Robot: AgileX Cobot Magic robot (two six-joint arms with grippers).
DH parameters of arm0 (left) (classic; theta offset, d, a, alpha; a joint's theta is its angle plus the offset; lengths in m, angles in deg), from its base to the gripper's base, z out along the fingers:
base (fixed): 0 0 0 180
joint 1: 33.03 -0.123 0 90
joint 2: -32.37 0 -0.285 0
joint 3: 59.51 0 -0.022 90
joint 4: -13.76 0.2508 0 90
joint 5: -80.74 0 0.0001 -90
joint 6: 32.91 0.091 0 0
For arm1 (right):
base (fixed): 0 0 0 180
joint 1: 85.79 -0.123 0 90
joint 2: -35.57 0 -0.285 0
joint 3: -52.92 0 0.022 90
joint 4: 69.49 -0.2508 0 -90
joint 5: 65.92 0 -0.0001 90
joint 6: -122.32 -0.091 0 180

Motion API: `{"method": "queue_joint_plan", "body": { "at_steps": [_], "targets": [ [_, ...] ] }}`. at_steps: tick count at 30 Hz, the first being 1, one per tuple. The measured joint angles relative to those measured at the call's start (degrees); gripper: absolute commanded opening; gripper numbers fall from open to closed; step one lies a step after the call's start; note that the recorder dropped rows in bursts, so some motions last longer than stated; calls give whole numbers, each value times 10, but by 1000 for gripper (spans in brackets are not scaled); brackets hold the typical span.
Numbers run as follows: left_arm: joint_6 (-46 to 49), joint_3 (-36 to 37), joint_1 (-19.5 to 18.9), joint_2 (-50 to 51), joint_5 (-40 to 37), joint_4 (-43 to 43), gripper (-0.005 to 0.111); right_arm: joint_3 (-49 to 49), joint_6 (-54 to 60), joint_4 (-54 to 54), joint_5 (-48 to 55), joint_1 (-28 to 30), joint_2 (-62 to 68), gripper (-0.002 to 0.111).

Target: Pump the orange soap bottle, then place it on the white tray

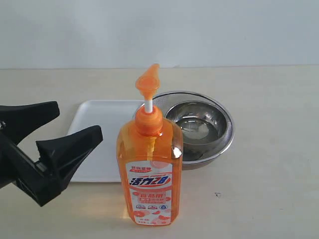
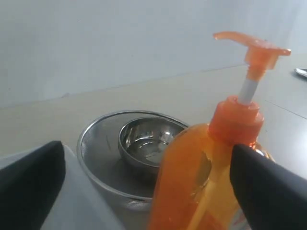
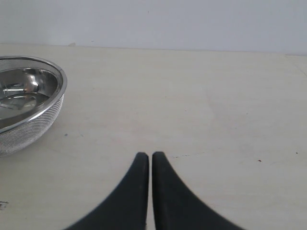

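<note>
Because the pump must be pressed before anything is carried, your left tool hangs with its jaws spread wide and empty. The orange soap bottle stands just ahead of its fingertips, untouched. Beyond that tool lies the white tray, bare and ready as the drop spot. The bottle is upright on the desk at the tray's near edge, not on it. Its pump head is raised, so I judge the pumping not yet done. Past the bottle, a steel bowl nests in a mesh strainer, probably there to catch the soap. Your right tool is clenched on nothing, low over bare desk, with the strainer off to one side. That tool is outside the exterior view. The left arm is cut off at the frame edge, the bottle hides one tray corner, and the label's small print is unreadable.
</note>
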Motion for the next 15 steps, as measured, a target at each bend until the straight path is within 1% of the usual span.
{"method": "queue_joint_plan", "body": {
  "at_steps": [6,11,15],
  "targets": [
    [0,0,0,0,-5,1,86,0,0,0,0,0,0,0],
    [25,0,0,0,-72,6,86,0,0,0,0,0,0,0],
    [25,0,0,0,-89,6,86,0,0,0,0,0,0,0]
  ]
}}
